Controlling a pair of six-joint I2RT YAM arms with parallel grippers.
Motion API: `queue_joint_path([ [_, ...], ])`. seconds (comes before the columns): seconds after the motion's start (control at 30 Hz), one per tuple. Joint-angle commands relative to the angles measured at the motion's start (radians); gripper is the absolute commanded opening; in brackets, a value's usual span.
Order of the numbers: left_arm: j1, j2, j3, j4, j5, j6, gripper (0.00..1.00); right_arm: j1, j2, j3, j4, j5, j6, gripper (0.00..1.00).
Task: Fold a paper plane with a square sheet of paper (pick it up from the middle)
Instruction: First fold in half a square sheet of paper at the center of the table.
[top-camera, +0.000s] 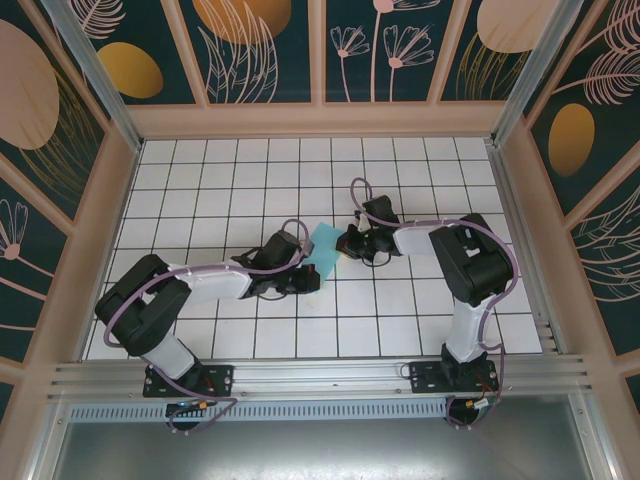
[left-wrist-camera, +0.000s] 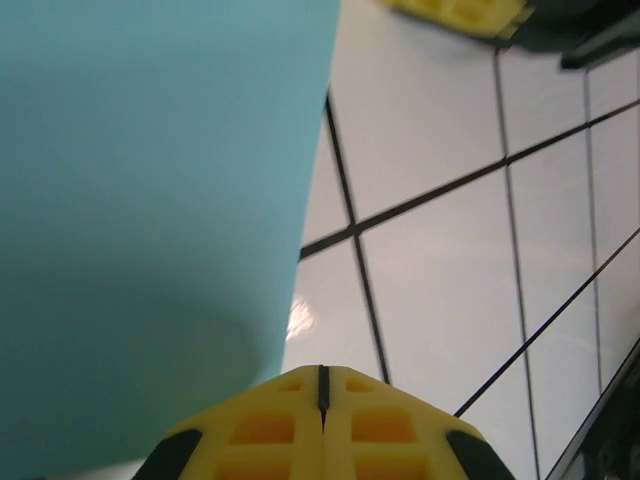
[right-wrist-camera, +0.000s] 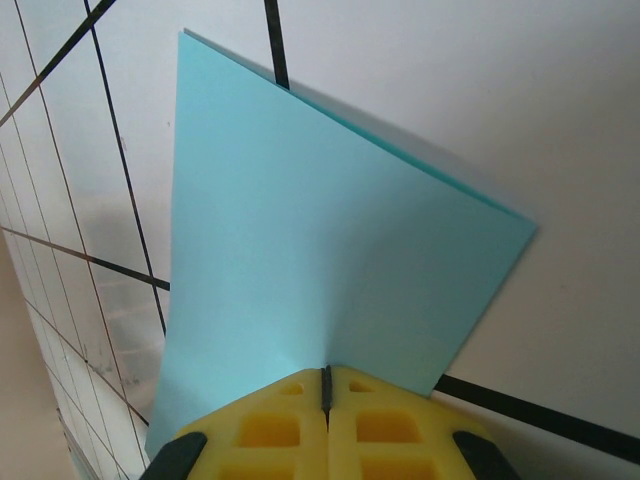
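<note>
The light-blue square sheet of paper (top-camera: 325, 248) sits mid-table between both grippers, folded over into two layers. In the right wrist view the sheet (right-wrist-camera: 320, 230) rises off the tiles and fans out from my right gripper (right-wrist-camera: 325, 372), whose jaws are shut on its near edge; a faint crease runs up from the jaw seam. My right gripper (top-camera: 350, 243) meets the sheet's right side. My left gripper (left-wrist-camera: 322, 372) is almost shut, probably holding the sheet, its tips over a white tile just right of the sheet's edge (left-wrist-camera: 150, 200). It lies at the sheet's near-left side (top-camera: 305, 280).
The white grid-tiled table (top-camera: 400, 310) is enclosed by patterned walls on three sides, with a metal rail (top-camera: 320, 375) along the near edge. The yellow fingers (left-wrist-camera: 460, 12) of my right gripper show at the top of the left wrist view.
</note>
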Motion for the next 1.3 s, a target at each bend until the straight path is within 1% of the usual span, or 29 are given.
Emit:
queue_joint_path([
  [0.0, -0.005, 0.022, 0.039, 0.011, -0.055, -0.042, 0.00, 0.002, 0.030, -0.021, -0.060, 0.052, -0.013, 0.00],
  [0.17, -0.004, 0.092, 0.049, -0.017, -0.063, -0.057, 0.00, 0.005, 0.028, -0.017, -0.046, 0.038, -0.018, 0.00],
  [0.33, -0.004, 0.127, 0.045, -0.050, -0.061, -0.058, 0.00, 0.015, -0.026, -0.029, 0.012, 0.017, -0.052, 0.00],
  [0.53, -0.005, 0.141, 0.038, -0.077, -0.063, -0.060, 0.00, 0.084, -0.096, -0.052, 0.064, 0.011, -0.095, 0.00],
  [0.7, -0.004, 0.146, 0.039, -0.086, -0.068, -0.063, 0.00, 0.125, -0.093, -0.089, 0.069, 0.026, -0.065, 0.00],
  [0.9, -0.004, 0.148, 0.037, -0.095, -0.069, -0.065, 0.00, 0.125, -0.059, -0.097, 0.053, 0.023, -0.072, 0.00],
  [0.97, -0.003, 0.150, 0.037, -0.100, -0.068, -0.064, 0.00, 0.114, -0.042, -0.080, 0.027, 0.034, -0.084, 0.00],
  [1.1, -0.004, 0.157, 0.036, -0.126, -0.069, -0.066, 0.00, 0.055, -0.012, -0.050, -0.002, 0.040, -0.104, 0.00],
  [1.27, -0.004, 0.159, 0.023, -0.125, -0.070, -0.069, 0.00, -0.084, 0.052, 0.025, -0.036, 0.030, -0.130, 0.00],
])
